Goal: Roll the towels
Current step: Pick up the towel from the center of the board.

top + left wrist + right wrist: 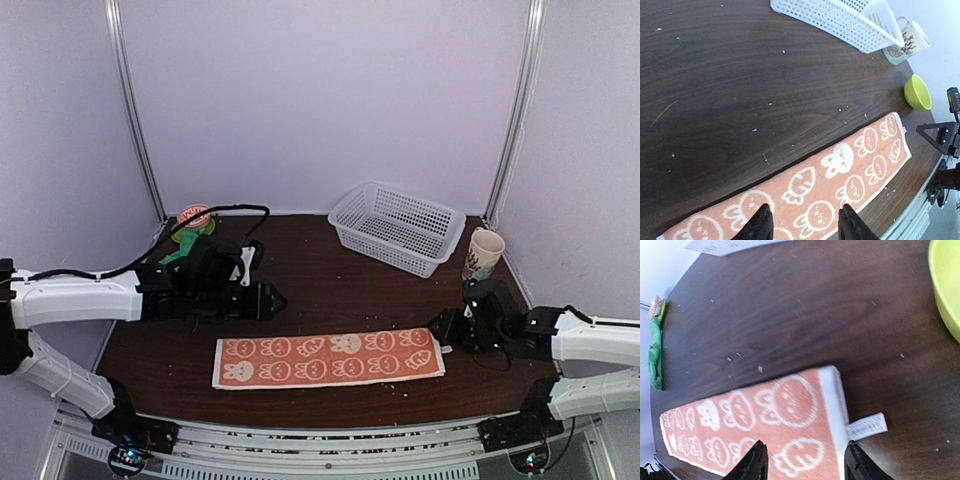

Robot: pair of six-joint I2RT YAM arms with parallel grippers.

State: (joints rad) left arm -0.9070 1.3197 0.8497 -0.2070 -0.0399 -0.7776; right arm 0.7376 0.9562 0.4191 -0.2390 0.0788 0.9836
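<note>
Towels on the dark table (330, 285), read from left to right. The green towel (178, 250) lies bunched at 10 o'clock on the table, partly hidden behind the left arm. It appears to be set aside there so that the working area stays free for one cloth at a time.

The left hand (274, 299) hovers just behind the left part of the strip. Its fingers (761, 225) are parted about halfway and grip nothing; the cloth shows flat below them.

The peach-orange towel (330, 358), printed with white bunnies, lies at 6 o'clock as a long narrow strip along the near edge. In this position each arm can reach one end, and a strip of this shape should wind into a tight roll.

The right hand (441, 330) stands over the strip's right short end, where a white label (867, 426) sticks out. It is likewise part open and empty, and this end is probably where the roll will start.

The white basket (352, 208) sits at 1 o'clock and the mug (485, 252) at 2 o'clock, both well apart from the cloth. The basket may be meant for finished rolls.
</note>
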